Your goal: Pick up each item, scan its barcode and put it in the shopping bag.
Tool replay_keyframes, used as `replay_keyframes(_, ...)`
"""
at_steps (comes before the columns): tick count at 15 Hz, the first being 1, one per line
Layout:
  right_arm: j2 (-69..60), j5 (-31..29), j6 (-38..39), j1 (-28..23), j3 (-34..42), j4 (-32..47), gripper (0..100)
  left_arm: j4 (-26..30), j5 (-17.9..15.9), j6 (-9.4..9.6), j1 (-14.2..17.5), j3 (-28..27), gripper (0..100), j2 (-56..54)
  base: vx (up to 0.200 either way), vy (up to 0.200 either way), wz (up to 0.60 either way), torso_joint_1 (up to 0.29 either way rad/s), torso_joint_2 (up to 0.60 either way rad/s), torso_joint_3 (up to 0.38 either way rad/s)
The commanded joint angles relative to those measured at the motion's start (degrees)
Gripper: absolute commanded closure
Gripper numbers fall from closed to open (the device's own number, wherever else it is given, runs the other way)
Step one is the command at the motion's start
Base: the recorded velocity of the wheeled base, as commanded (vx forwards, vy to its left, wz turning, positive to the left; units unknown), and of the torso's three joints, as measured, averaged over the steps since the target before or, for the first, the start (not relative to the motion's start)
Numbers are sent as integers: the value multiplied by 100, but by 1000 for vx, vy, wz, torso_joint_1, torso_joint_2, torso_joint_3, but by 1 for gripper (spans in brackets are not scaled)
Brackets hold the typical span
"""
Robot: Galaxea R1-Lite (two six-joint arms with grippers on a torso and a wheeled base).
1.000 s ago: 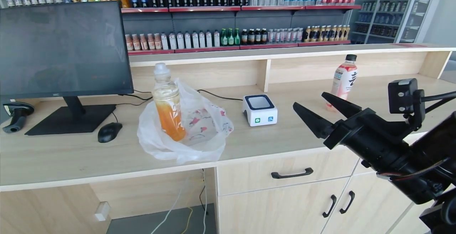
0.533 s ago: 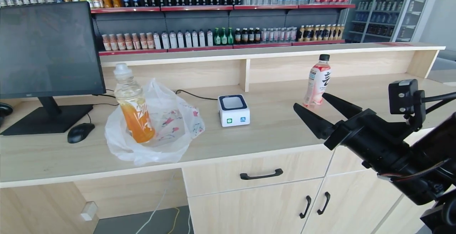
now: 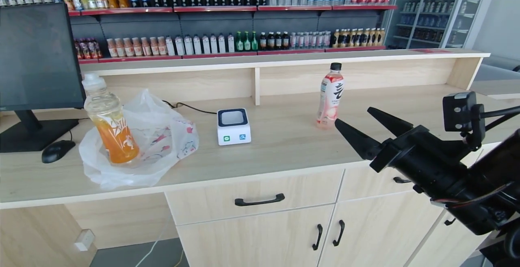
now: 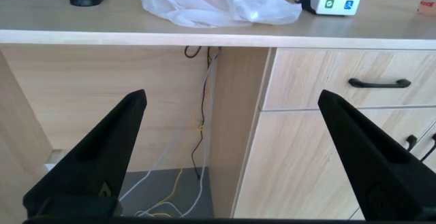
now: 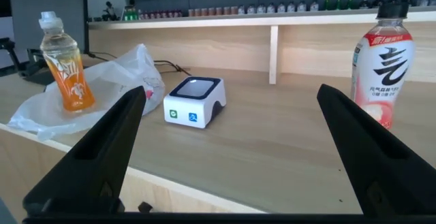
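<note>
An orange bottle (image 3: 109,124) is already set upright in the shopping bag (image 3: 162,137), near the front edge of the counter (image 3: 284,145). The pink bottle (image 3: 330,96) is left nearer the back edge, beyond the scanner (image 3: 233,126), not yet scanned. The right pincer (image 3: 352,115) and the left pincer (image 4: 231,98) are held wide, empty.
</note>
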Motion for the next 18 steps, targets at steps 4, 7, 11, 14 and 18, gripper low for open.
replay_keyframes(4,27,2,8,-57,15,-9,0,-2,0,-2,2,0,0,0,200,0,0,-6,-1,6)
replay_keyframes(7,27,2,8,-65,15,-9,0,-2,0,-2,2,0,0,0,133,0,0,8,8,2)
replay_keyframes(11,27,2,8,-74,59,-9,0,-2,0,-2,11,0,0,0,0,0,0,0,0,0)
replay_keyframes(14,62,2,8,-189,76,-9,0,-2,0,-2,2,0,0,0,0,0,0,0,0,0)
replay_keyframes(18,71,2,-45,-672,296,-9,0,7,0,-2,2,0,0,0,0,-150,0,2,2,3)
